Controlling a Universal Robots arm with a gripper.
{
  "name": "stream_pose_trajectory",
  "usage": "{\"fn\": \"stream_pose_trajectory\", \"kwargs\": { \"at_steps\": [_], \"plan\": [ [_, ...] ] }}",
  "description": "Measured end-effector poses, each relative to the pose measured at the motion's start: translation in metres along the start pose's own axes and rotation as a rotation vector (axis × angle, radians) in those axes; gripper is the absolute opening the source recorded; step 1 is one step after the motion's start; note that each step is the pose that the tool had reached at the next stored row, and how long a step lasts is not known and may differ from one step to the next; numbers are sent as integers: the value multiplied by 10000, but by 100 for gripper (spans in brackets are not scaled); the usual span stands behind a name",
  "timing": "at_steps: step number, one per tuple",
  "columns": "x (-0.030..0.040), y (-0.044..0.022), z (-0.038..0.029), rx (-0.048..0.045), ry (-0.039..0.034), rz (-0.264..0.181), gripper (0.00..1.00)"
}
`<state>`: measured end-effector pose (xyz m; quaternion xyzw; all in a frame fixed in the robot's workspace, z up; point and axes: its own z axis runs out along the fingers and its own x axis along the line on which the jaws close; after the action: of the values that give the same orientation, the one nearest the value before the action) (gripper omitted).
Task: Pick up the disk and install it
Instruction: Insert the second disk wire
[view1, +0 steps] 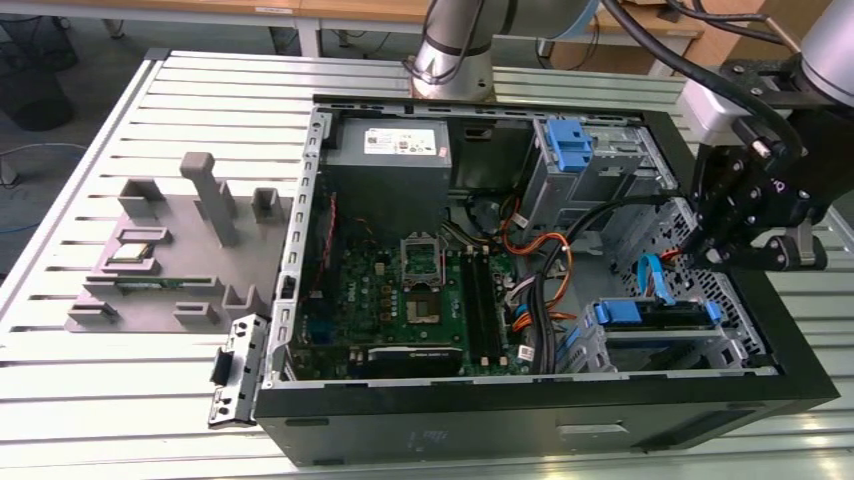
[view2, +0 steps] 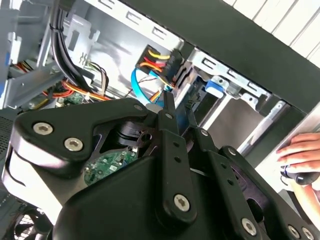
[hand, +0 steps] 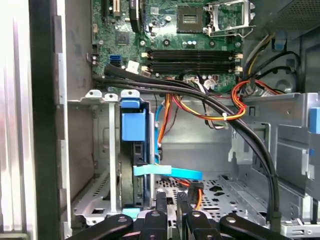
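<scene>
My pincer (hand: 171, 197) hangs inside the open computer case (view1: 534, 425), its two fingers (hand: 161, 202) drawn almost together with only a slit between them and nothing clamped. I read that as a narrow, pushing or clearing posture, not a carrying one. In both wrist views the tips point at the cables beside the drive cage (hand: 95, 150) in the case's near corner on the exterior view's right. Just beside the tips a light-blue data cable (hand: 170, 171) crosses the cage mouth, with a bundle of orange, red and yellow power leads (hand: 220, 116) looping above it; both lie loose, so I judge neither is plugged into the drive. The disk (hand: 133, 122) stands on edge in that cage beside the fingers but apart from them. Its blue plastic rail faces outward and sits flush against the cage's metal guides, which is why I take it to be slid home. In the exterior view its blue rails run along the cage's top edge. Further in, the motherboard (view1: 400, 300) lies flat on the case floor, and the grey power-supply box (view1: 387, 145) fills the far corner. Outside the case, a grey fixture block (view1: 147, 260) rests on the slatted table (view1: 80, 400) near its edge on the exterior view's left. In the second wrist view a person's hand (view2: 300, 150) rests beyond the case wall.
</scene>
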<state>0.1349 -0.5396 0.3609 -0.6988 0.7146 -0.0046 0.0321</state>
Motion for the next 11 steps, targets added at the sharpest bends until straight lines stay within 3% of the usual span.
{"fn": "stream_pose_trajectory", "kwargs": {
  "at_steps": [6, 11],
  "plan": [
    [-42, -114, 9, -2, -62, 3, 23],
    [-91, -148, 15, -3, -114, 1, 23]
  ]
}}
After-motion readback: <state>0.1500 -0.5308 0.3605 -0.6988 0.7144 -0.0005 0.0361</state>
